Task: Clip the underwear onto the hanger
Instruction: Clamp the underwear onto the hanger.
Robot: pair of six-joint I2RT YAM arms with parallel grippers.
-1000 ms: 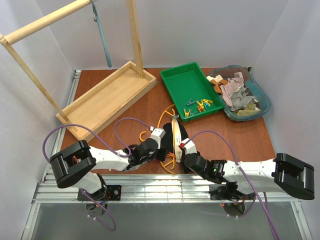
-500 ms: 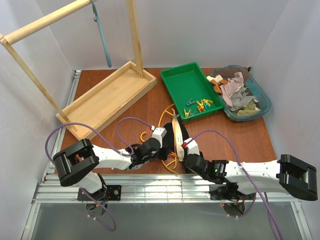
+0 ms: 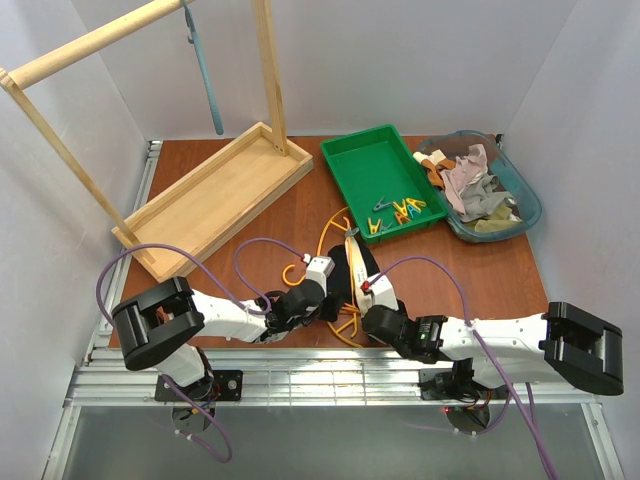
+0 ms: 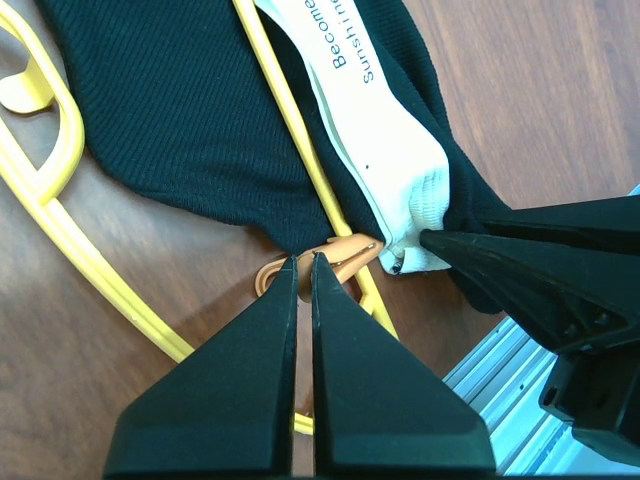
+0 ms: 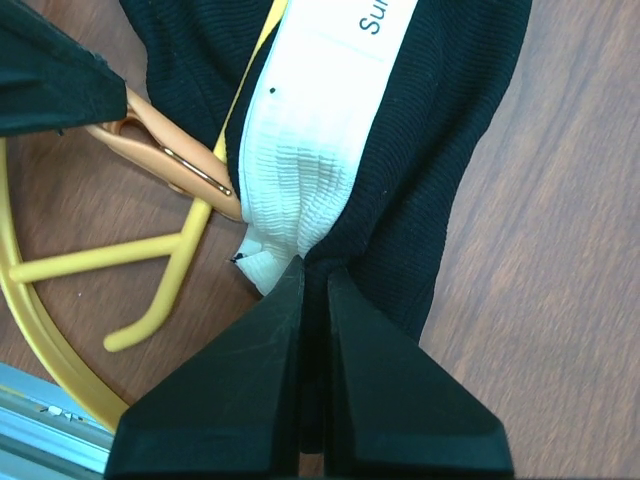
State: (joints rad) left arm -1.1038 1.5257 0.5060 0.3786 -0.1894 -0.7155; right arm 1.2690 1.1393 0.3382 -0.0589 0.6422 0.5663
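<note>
The black underwear (image 3: 340, 272) with a cream waistband (image 4: 375, 130) lies across the yellow hanger (image 3: 325, 240) near the table's front edge. In the left wrist view my left gripper (image 4: 303, 262) is shut on the handle end of an orange clothespin (image 4: 345, 252). The pin's tip sits at the hanger bar (image 4: 290, 130) and the waistband's end. In the right wrist view my right gripper (image 5: 315, 272) is shut on a bunched fold of the underwear (image 5: 450, 150) just beside the waistband's end (image 5: 290, 190). The clothespin (image 5: 170, 155) and the hanger (image 5: 160, 255) lie to its left.
A green tray (image 3: 360, 165) holding several coloured clothespins (image 3: 400, 212) stands behind. A teal bin (image 3: 530, 210) of mixed clothes is at the back right. A wooden rack (image 3: 215, 195) with a grey-blue hanger (image 3: 205, 75) stands at the back left. The metal table edge (image 3: 300, 385) is close in front of both grippers.
Both arms have shifted slightly at the front of the table; the left elbow has drifted right. Both grips look unchanged.
</note>
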